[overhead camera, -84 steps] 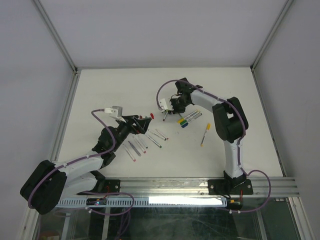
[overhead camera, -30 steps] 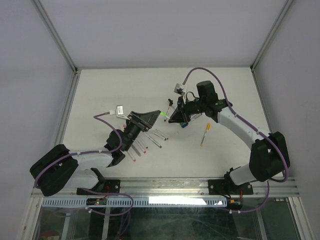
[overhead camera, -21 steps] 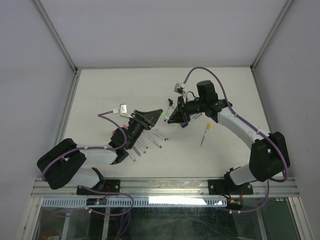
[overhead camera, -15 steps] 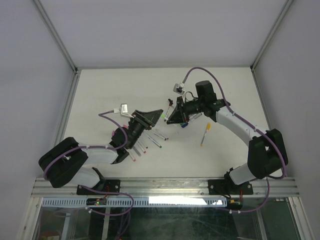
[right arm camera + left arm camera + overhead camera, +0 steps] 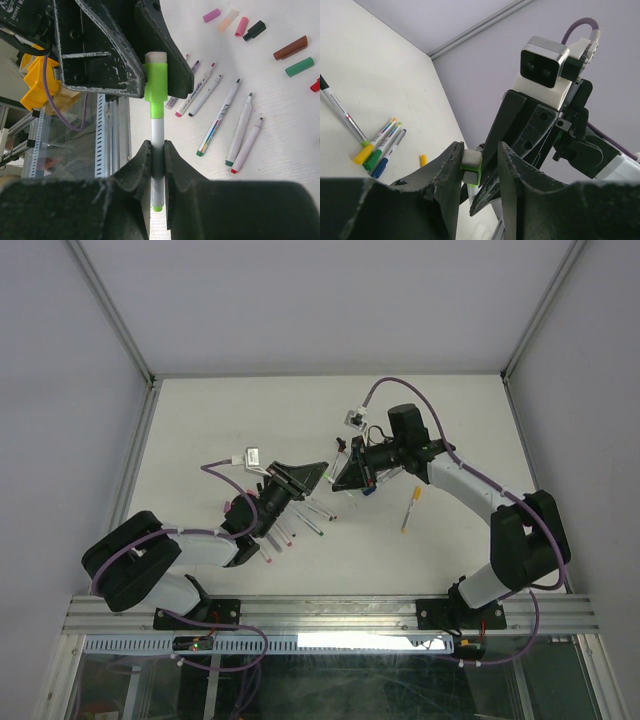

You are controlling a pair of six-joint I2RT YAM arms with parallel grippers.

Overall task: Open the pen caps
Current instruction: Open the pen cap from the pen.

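Observation:
My right gripper (image 5: pixel 157 145) is shut on the grey barrel of a green pen (image 5: pixel 157 127) and holds it off the table. The pen's green cap (image 5: pixel 155 82) points at my left gripper (image 5: pixel 480 150). Those jaws straddle the cap (image 5: pixel 471 167): one finger touches it, and the other stands a narrow gap away. In the top view the two grippers meet tip to tip, left (image 5: pixel 320 469) against right (image 5: pixel 342 474), above the middle of the table. Several loose pen caps (image 5: pixel 241 26) lie on the table, among them pink, black, brown and green ones.
Uncapped pens (image 5: pixel 222 117) lie in a row on the table below the grippers, also seen from above (image 5: pixel 298 522). A yellow pen (image 5: pixel 410 508) lies alone to the right. Capped pens (image 5: pixel 380 146), a black pen (image 5: pixel 342 112) and a yellow cap (image 5: pixel 423 160) lie beyond.
My left gripper has moved right, up to the green pen's cap, and its jaws have narrowed around it. The right gripper has closed on the pen and lifted it off the table.

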